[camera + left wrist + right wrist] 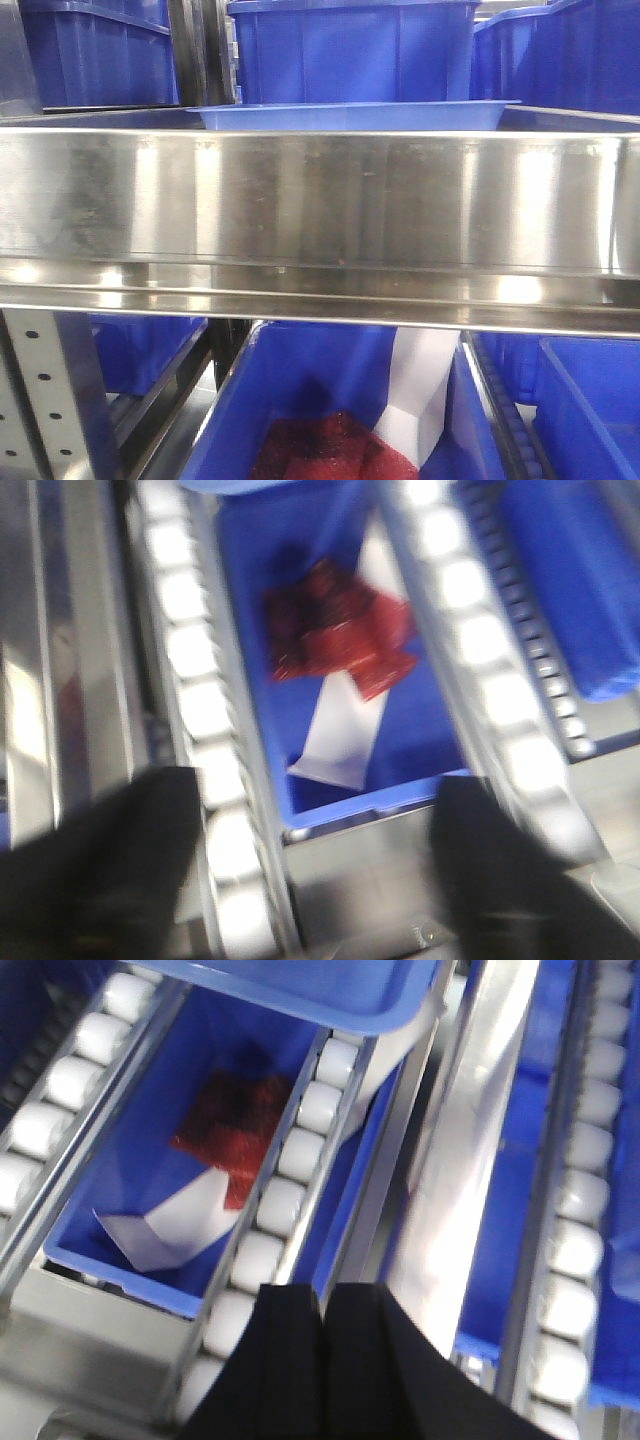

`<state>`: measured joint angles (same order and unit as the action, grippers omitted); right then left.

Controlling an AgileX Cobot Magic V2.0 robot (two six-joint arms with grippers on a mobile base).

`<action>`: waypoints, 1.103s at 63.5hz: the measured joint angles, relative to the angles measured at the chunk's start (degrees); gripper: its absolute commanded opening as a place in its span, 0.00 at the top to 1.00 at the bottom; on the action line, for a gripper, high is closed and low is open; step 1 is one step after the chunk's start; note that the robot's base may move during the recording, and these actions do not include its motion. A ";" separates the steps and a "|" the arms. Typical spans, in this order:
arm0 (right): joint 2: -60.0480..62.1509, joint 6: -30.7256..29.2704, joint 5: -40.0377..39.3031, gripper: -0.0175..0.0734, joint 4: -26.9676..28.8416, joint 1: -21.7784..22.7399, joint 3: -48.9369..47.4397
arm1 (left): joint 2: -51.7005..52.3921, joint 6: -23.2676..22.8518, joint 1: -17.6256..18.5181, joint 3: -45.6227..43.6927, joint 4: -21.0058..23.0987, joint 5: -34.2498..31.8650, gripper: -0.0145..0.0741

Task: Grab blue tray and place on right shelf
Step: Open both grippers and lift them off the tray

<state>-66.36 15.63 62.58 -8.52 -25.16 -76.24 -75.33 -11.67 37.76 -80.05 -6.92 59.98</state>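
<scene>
- Up at the top middle of the front view, the blue tray (350,116) sat on the steel shelf (320,200), behind its tall shiny front lip and in front of a deep blue bin (350,50)
- Only the tray's thin front rim showed; the right wrist view showed its rounded underside at the top (300,985)
- It looked light and stiff, but glossy, so it could slip; the flared rim looked like the best place to pinch
- Down low, the left gripper (300,870) was open, its two dark fingers wide apart over a roller rail (200,710)
- The right gripper (322,1350) was closed, fingers pressed together, holding nothing
- Below both sat a bin (180,1290) with a red packet (340,630) and white paper (340,740)
</scene>
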 measured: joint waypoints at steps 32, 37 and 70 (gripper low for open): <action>46.70 -2.71 -24.32 0.79 -0.09 0.00 44.20 | 36.19 0.03 1.51 40.10 -0.09 -28.86 0.89; 52.56 -2.90 -27.18 0.79 -0.09 0.00 48.60 | 40.59 0.03 1.51 44.38 -0.09 -31.02 0.89; 60.30 -2.90 -34.36 0.79 -0.22 0.00 53.15 | 46.24 0.03 1.58 48.61 -0.09 -32.77 0.89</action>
<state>-6.06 12.73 28.21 -8.74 -25.16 -23.09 -29.09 -11.64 39.35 -31.44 -7.02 27.20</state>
